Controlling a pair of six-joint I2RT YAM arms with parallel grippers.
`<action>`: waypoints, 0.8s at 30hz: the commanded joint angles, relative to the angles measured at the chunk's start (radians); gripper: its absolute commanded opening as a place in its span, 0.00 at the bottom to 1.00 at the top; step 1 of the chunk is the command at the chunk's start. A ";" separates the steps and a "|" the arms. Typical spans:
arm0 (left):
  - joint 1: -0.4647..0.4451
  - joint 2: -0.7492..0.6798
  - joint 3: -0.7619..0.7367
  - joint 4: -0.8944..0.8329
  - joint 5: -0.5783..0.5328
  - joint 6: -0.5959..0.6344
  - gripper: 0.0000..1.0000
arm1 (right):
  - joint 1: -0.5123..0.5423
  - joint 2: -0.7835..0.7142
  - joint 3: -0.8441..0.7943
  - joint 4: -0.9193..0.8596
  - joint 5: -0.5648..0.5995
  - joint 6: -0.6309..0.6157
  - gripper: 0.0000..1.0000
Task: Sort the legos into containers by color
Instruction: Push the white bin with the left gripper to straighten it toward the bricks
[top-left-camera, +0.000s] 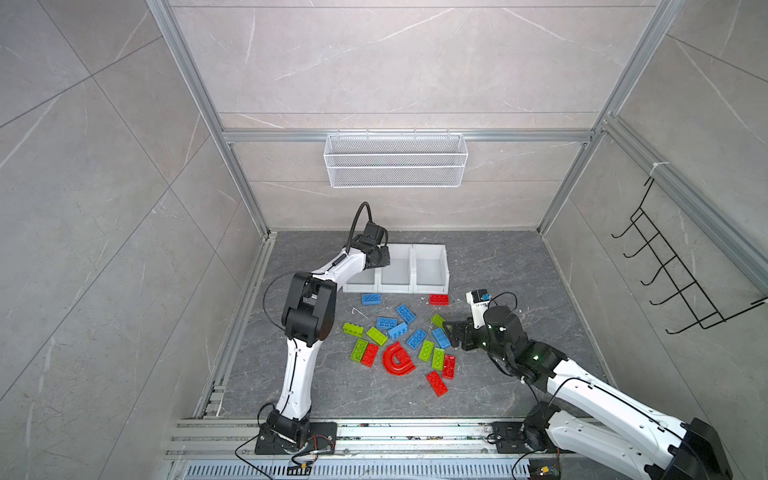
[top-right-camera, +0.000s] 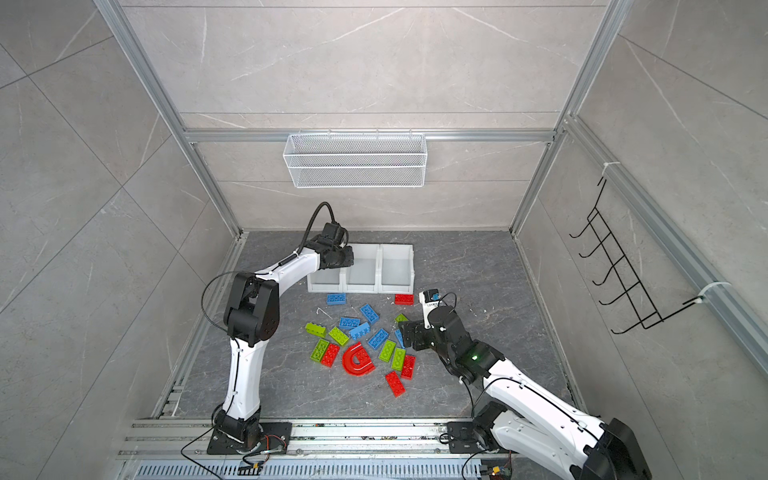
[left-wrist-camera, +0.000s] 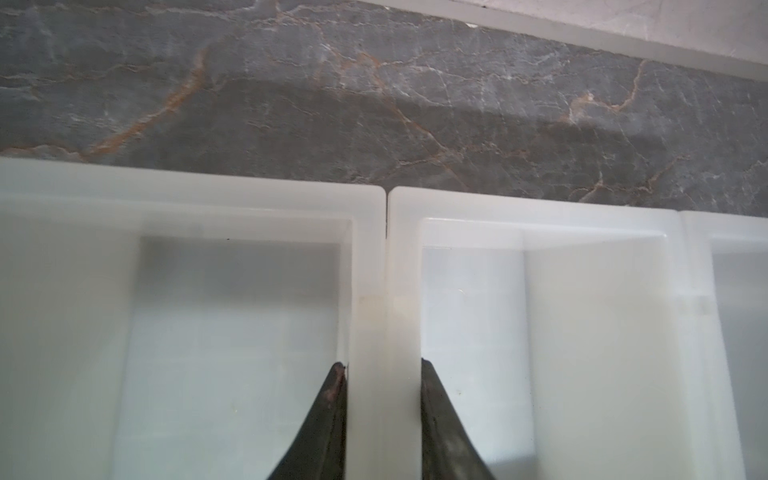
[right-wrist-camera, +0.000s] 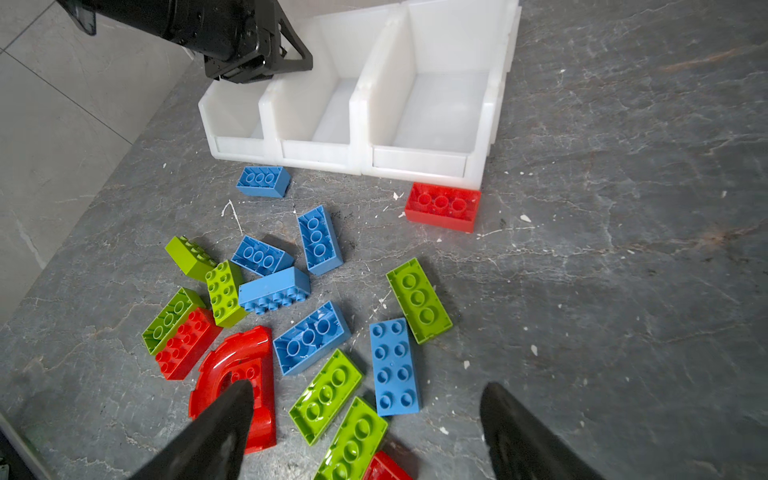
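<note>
A robotics lab cell is indicated by aluminium framing (top-left-camera: 407, 136), stone-look wall panels (top-left-camera: 395, 62) and robot arms (top-left-camera: 297, 370) bolted to rails (top-left-camera: 415, 432).

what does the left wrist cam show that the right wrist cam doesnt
Only the left wrist view: a close look at the left gripper shut on the double wall between two bins, a jaw inside each, plus the strip of table behind them.
Only the right wrist view: the blue, green and red bricks scattered in front of the bins, and the open right gripper by the pile, holding nothing.
Both: the white bins, with no brick visible inside, and the grey table.
</note>
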 joint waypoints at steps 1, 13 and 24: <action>-0.049 0.000 0.012 -0.016 0.100 -0.035 0.20 | 0.005 -0.020 0.013 -0.028 0.013 -0.005 0.87; -0.074 -0.183 -0.290 0.056 0.094 -0.140 0.17 | 0.006 -0.059 0.020 -0.075 0.026 0.022 0.87; -0.071 -0.091 -0.110 0.056 0.067 -0.107 0.13 | 0.005 -0.038 0.027 -0.099 0.026 0.050 0.87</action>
